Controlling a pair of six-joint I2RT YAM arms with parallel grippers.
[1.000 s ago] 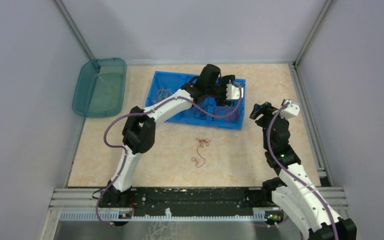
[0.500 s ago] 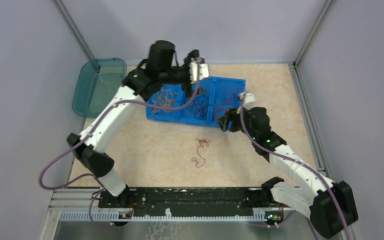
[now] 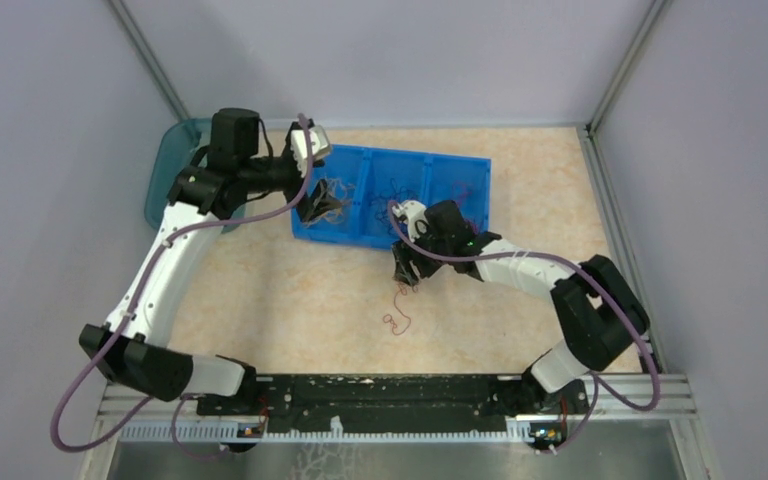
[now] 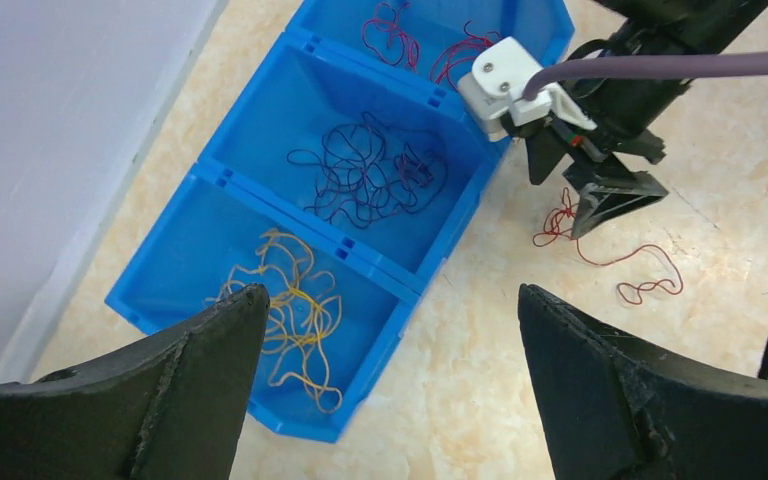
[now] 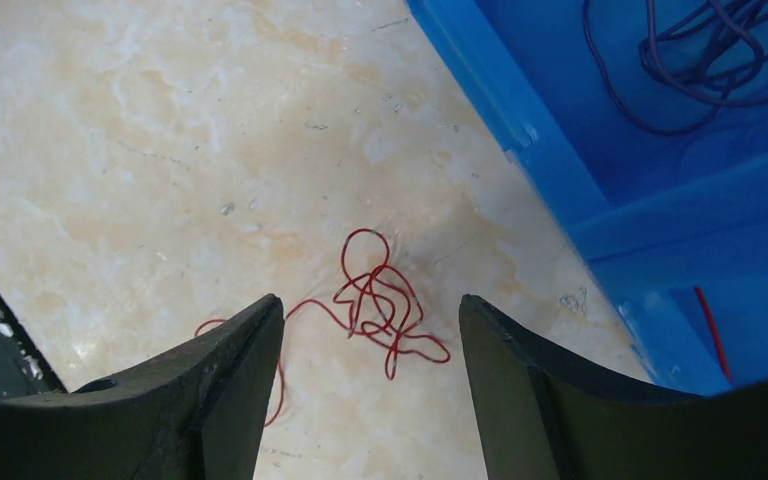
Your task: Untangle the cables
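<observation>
I have the blue plastic three-compartment bin (image 4: pixel 410 300) sitting toward the far edge of the marbled beige tabletop (image 3: pixel 290 300), and most of the sorting looks done to me. The compartment nearest the tabletop's left edge holds the thin orange-yellow curly cables (image 4: pixel 285 300). The middle one holds the dark purple cables (image 4: pixel 370 175), and the one nearest the right edge holds a few red cables (image 4: pixel 400 30). Each colour lies by itself, though inside each compartment the strands loop loosely over one another.

What I judge is left is one loose red curly cable (image 5: pixel 380 300). It lies on the bare tabletop just on the near side of the bin, apart from its wall. It is bunched into a small knot at the bin end, with a tail trailing toward the near edge.

The right fingers (image 5: pixel 210 400) hang directly above that knot, spread apart with nothing between them and not touching it. The left fingers (image 4: pixel 160 400) are spread wide and empty, hovering over the bin's left end above the orange-yellow bundle.

As I read it, the last job is to lift that stray and drop it in with the other reds. It is so thin that the pinch will have to come right down to the tabletop at the knot.
</observation>
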